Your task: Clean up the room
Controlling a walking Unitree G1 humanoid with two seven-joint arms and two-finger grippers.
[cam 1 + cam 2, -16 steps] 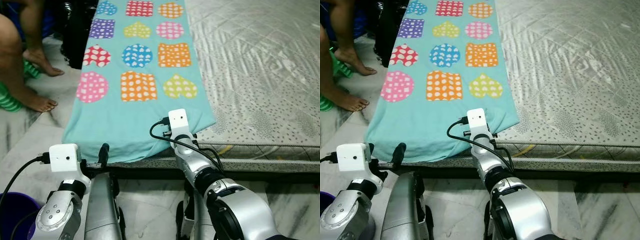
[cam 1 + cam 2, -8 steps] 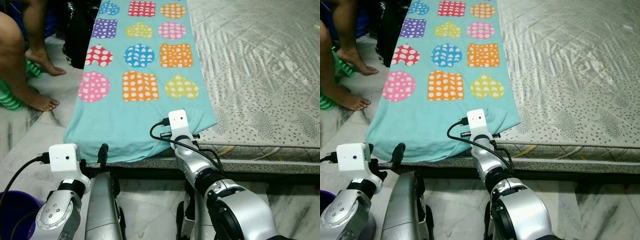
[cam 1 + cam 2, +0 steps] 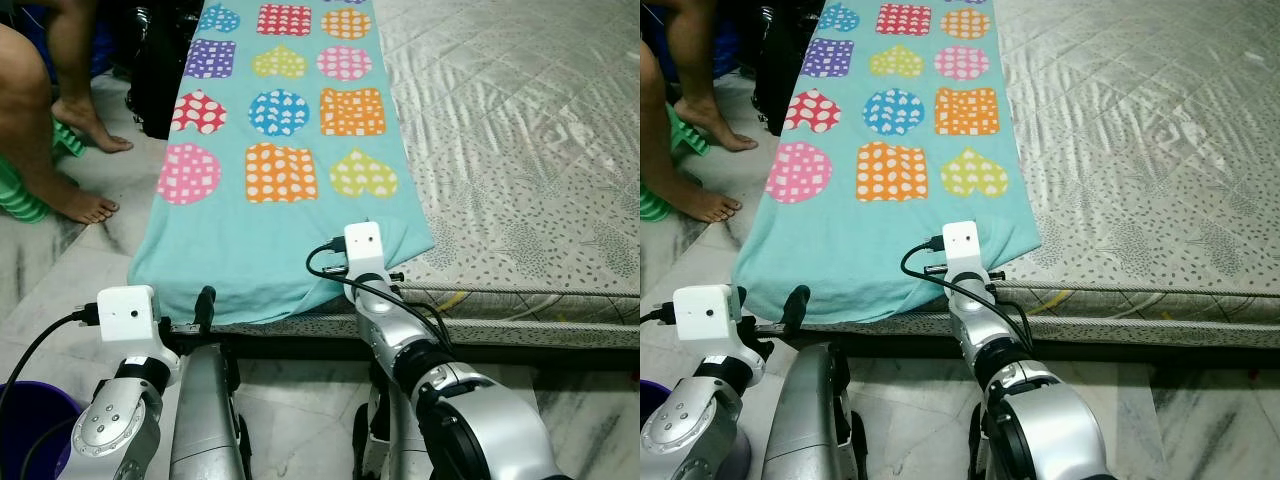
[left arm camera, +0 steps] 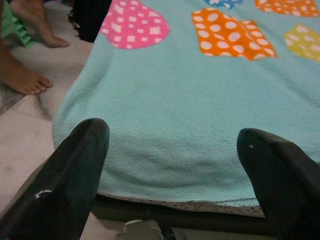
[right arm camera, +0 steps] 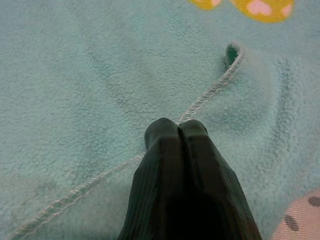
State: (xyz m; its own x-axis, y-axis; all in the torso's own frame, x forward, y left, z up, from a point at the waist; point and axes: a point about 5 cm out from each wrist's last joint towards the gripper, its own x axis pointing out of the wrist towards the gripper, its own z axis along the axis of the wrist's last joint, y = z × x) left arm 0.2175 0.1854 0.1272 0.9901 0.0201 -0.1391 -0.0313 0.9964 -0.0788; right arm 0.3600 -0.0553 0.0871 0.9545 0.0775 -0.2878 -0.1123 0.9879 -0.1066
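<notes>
Right gripper (image 5: 176, 131) farther to the right

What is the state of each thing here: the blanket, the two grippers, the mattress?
blanket: spread flat, near edge hanging over the mattress edge.
right gripper: shut, fingertips pressed on the blanket's stitched hem.
left gripper: open, short of the blanket's near edge.
mattress: bare beside the blanket.
</notes>
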